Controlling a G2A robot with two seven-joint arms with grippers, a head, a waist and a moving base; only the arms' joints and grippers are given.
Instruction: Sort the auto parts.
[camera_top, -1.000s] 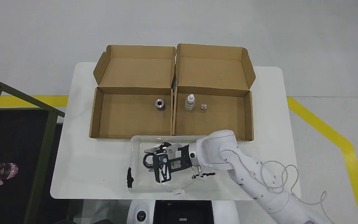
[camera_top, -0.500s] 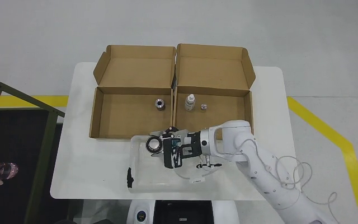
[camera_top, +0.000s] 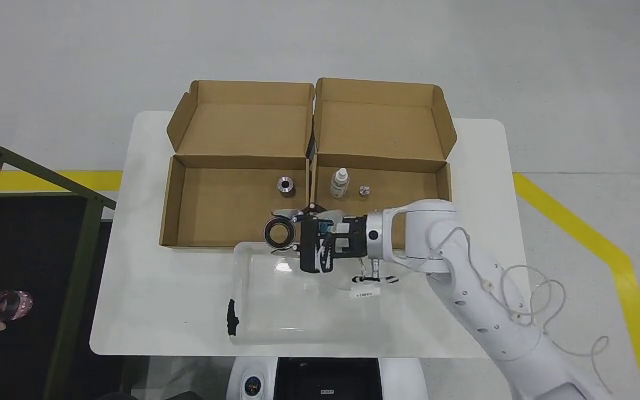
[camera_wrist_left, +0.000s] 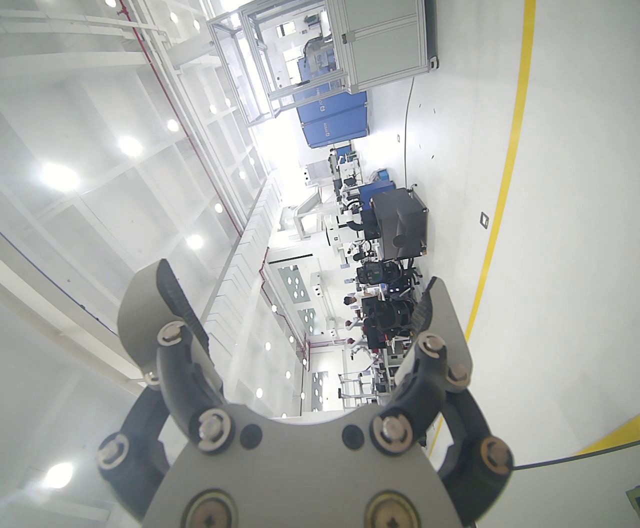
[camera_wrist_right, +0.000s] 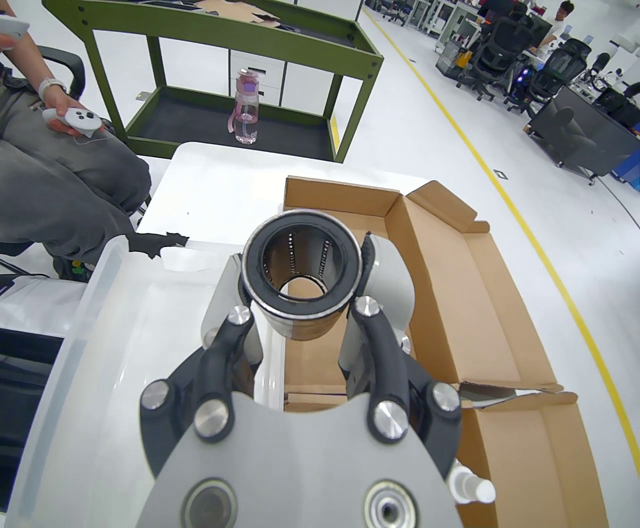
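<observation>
Right wrist view showed the right gripper (camera_wrist_right: 302, 280) clamped on the bearing (camera_wrist_right: 303, 320) — it was best carried clear of the box (camera_wrist_right: 450, 300) wall, then released low.

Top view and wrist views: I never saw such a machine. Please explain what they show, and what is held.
It is a two-armed robot at a white table. The top view looks down from above its arms; each wrist view looks from one arm's wrist. On the table stand a clear bin and two cardboard boxes: one holds a small metal part, the other a bottle and another part. The right end effector grips a cylindrical bearing. The left end effector is open, empty.
</observation>
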